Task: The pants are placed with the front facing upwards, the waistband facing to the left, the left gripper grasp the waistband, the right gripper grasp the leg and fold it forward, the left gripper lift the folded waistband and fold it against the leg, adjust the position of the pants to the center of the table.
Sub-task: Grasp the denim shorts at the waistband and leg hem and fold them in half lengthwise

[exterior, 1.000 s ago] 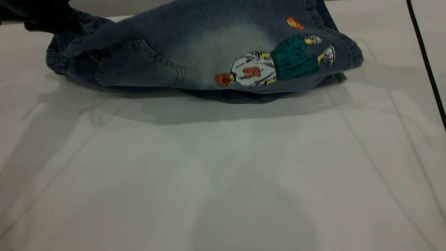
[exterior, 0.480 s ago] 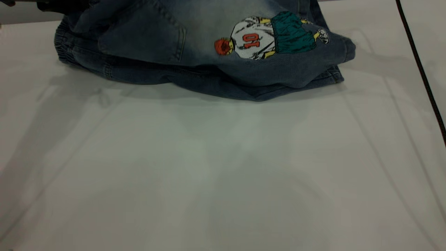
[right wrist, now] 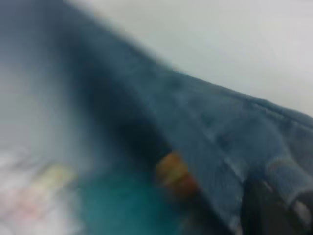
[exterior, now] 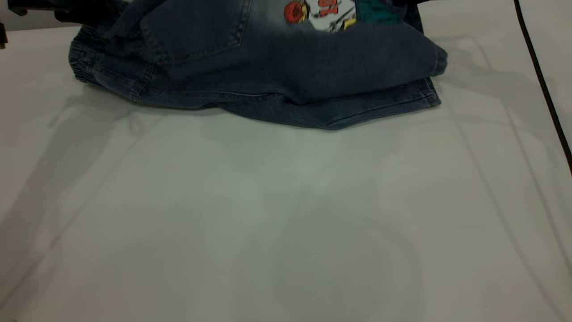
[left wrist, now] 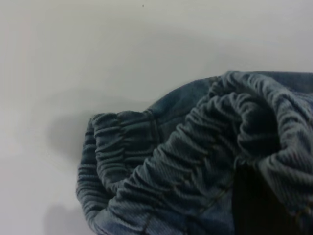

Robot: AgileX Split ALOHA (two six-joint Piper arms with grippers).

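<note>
The pants [exterior: 277,76] lay at the far side of the white surface [exterior: 286,223], the rear layer lifted so that a back pocket [exterior: 196,31] and the lower part of a cartoon patch [exterior: 330,11] faced the exterior camera. The bottom layer rested flat, its stitched hem toward the near side. The gathered waistband [left wrist: 161,166] bunched at the left end. The left pincer [left wrist: 259,205] showed as a dark shape pressed into the waistband folds; the right pincer [right wrist: 274,205] sat against denim near the patch. The left was clamped on the waistband, and the right was shut. No containers appeared.
</note>
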